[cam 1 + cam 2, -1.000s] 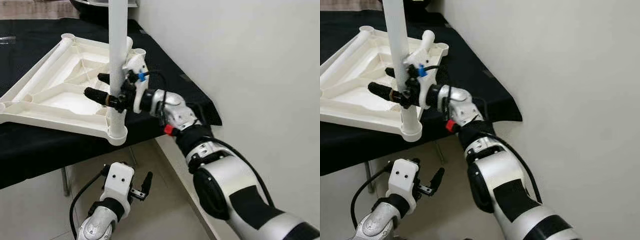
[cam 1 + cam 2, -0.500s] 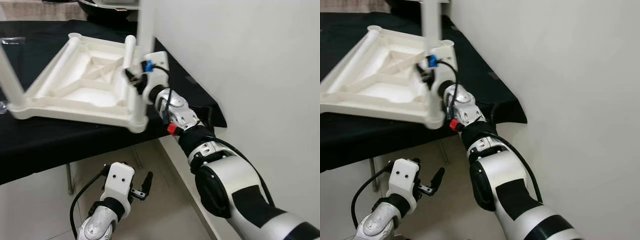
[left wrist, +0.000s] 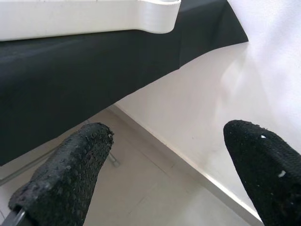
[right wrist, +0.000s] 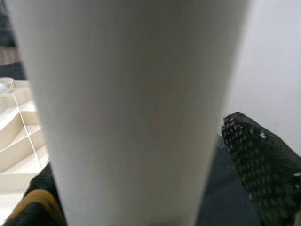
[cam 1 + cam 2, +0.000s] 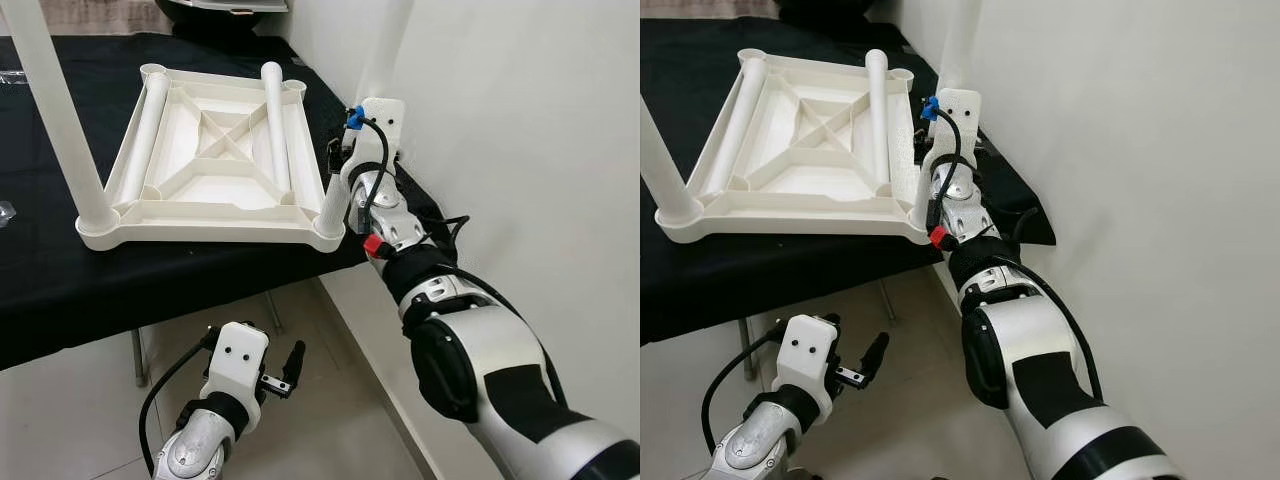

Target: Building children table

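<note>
Fitting a leg: your right gripper (image 4: 141, 197) has its jaws open around the white table leg (image 5: 385, 55) standing in the near-right corner socket of the upturned white table frame (image 5: 215, 180), which lies on the black-clothed tabletop (image 5: 60, 290). Left gripper (image 3: 155, 179) hangs low, jaws released. Next, likely press the leg home.

Right gripper (image 5: 338, 170) fingertips hidden behind the table leg (image 5: 372, 85) and its own wrist housing; contact with the leg can't be confirmed from the head views. Leg top cut off by the frame edge. Second leg (image 5: 55, 110) also cropped at the top. Right wrist view: leg (image 4: 131, 113) blurred, too close, one finger (image 4: 263, 165) partly cropped. Tabletop (image 5: 215, 150) far corners readable; black cloth (image 5: 60, 290) runs off frame.
</note>
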`<state>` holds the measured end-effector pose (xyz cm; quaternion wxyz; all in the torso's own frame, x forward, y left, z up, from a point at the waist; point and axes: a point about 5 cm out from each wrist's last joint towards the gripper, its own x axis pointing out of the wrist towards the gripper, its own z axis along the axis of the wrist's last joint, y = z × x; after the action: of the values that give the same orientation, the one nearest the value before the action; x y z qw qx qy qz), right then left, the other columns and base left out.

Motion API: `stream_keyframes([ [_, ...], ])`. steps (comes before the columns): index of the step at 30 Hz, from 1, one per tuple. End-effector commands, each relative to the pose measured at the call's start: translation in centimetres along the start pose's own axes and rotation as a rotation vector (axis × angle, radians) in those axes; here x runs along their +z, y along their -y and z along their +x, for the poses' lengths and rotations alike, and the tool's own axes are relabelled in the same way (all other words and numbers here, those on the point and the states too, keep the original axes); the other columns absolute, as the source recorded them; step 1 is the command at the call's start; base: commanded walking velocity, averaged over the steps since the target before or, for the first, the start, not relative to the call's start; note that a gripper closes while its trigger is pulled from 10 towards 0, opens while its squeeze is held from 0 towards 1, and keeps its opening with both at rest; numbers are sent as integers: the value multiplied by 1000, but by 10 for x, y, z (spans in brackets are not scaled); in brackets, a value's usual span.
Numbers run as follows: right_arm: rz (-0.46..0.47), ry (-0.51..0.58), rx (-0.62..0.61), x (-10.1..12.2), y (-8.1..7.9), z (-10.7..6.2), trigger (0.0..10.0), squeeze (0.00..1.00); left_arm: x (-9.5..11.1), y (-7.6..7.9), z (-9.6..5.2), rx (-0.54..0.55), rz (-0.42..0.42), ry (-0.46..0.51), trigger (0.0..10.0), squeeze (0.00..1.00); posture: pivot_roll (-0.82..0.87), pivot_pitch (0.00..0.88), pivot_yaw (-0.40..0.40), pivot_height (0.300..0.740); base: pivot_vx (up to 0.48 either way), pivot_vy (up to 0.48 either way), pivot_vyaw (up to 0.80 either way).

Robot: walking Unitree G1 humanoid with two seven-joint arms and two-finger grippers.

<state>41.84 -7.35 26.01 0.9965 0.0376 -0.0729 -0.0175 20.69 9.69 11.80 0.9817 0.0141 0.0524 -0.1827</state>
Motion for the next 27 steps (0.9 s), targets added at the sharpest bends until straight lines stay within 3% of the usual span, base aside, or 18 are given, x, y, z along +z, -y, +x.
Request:
stream_keyframes([
  [1, 13, 17, -18, -6, 8, -2, 10000, 0, -6, 0, -1, -6, 1, -31, 10000, 0, 118, 100, -185, 740, 0, 0, 0],
  [8, 72, 46, 10, -20, 14, -11, 10000, 0, -6, 0, 0, -7, 2, -32, 10000, 0, 117, 99, -184, 740, 0, 0, 0],
  [13, 134, 58, 162, -32, 9, -29, 10000, 0, -7, -2, 0, -9, 6, -32, 10000, 0, 112, 96, -176, 740, 0, 0, 0],
  [17, 156, 71, 209, -33, 12, -39, 10000, 0, -7, -4, 1, -4, 9, -31, 10000, 0, 109, 93, -174, 740, 0, 0, 0],
  [21, 113, 91, 224, -37, 17, -48, 10000, 0, -7, -5, 2, 3, 16, -37, 10000, 0, 108, 91, -176, 740, 0, 0, 0],
  [24, -14, 86, 226, -55, 32, -69, 10000, 0, -5, -8, 2, 28, 16, -18, 10000, 0, 110, 86, -176, 740, 0, 0, 0],
  [25, -14, 86, 226, -55, 32, -69, 10000, 0, -5, -8, 2, 28, 16, -18, 10000, 0, 110, 86, -176, 740, 0, 0, 0],
  [27, -59, 62, 224, -67, 43, -86, 10000, 0, -5, -9, 2, 40, 26, -12, 10000, 0, 110, 83, -174, 740, 0, 0, 0],
])
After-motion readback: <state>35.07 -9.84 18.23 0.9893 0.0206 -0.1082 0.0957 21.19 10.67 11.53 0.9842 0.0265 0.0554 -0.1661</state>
